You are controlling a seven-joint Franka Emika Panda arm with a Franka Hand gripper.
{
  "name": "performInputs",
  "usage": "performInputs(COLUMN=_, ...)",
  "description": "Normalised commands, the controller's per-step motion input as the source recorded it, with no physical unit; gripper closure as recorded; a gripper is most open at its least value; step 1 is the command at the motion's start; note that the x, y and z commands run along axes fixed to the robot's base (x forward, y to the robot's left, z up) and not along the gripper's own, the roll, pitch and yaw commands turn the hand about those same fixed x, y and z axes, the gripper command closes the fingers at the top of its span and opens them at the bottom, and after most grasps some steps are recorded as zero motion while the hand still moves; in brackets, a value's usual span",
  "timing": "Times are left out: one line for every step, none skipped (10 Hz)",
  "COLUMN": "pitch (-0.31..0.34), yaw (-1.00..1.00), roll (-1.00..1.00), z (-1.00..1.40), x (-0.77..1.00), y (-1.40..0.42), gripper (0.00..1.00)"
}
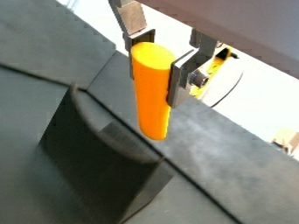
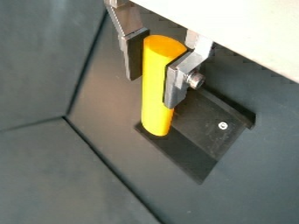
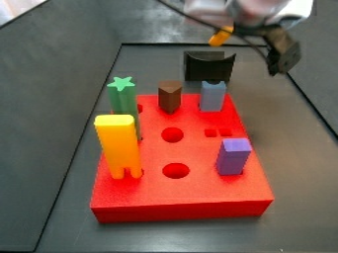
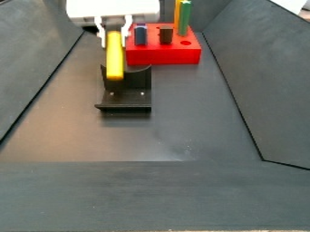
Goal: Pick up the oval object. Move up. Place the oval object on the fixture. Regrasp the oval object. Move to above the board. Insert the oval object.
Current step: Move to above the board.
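**Peg poised over the stand**

Dark grey floor fills the enclosure, with the red board [image 4: 161,47] at the far end. Nearer, the claw [image 1: 162,61] hangs over the black fixture [image 4: 125,96], closed on the upper part of the oval peg [image 2: 159,83], which hangs tilted with its lower end well above the fixture's base plate. Smooth, stiff plastic like that looks light but slippery; a grip across its flatter sides, near the middle, seems safest.
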Motion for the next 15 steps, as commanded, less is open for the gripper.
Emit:
performInputs(pitch=0.246, yaw=-0.03, roll=0.03, z=1.0, x=0.17, y=-0.2, gripper=1.0)
performInputs(pitch=0.272, yaw=0.02, roll=0.02, z=1.0, x=0.18, y=-0.19, gripper=1.0)
performInputs(pitch=0.286, yaw=0.08, roll=0.01, z=1.0, x=0.18, y=-0.19, gripper=1.0)
performInputs(pitch=0.274, yaw=0.13, roll=-0.01, z=1.0, x=0.17, y=-0.18, gripper=1.0)
performInputs(pitch=0.244, yaw=0.18, roll=-0.02, z=0.99, x=0.16, y=-0.16, gripper=1.0)
performInputs(pitch=0.222, yaw=0.2, roll=-0.02, z=0.87, x=0.14, y=-0.13, gripper=1.0)
performInputs(pitch=0.157, yaw=0.22, roll=-0.02, z=0.55, x=0.08, y=-0.07, gripper=1.0)
performInputs(pitch=0.124, yaw=0.22, roll=-0.03, z=0.43, x=0.06, y=-0.05, gripper=1.0)
performInputs(pitch=0.066, yaw=0.21, roll=-0.03, z=0.19, x=0.03, y=-0.03, gripper=1.0)
performInputs(pitch=-0.025, yaw=0.04, roll=-1.0, z=0.43, x=-0.94, y=-1.0, gripper=1.0)
performInputs(pitch=-0.049, yaw=0.04, roll=-1.0, z=0.44, x=-0.95, y=-1.0, gripper=1.0)
performInputs(pitch=-0.073, yaw=0.04, roll=-1.0, z=0.45, x=-0.99, y=-1.0, gripper=1.0)
performInputs(pitch=-0.101, yaw=0.04, roll=-1.0, z=0.41, x=-1.0, y=-0.93, gripper=1.0)
performInputs(pitch=-0.111, yaw=0.04, roll=-1.0, z=0.4, x=-1.0, y=-0.92, gripper=1.0)
performInputs(pitch=-0.122, yaw=0.04, roll=-1.0, z=0.38, x=-1.0, y=-0.89, gripper=1.0)
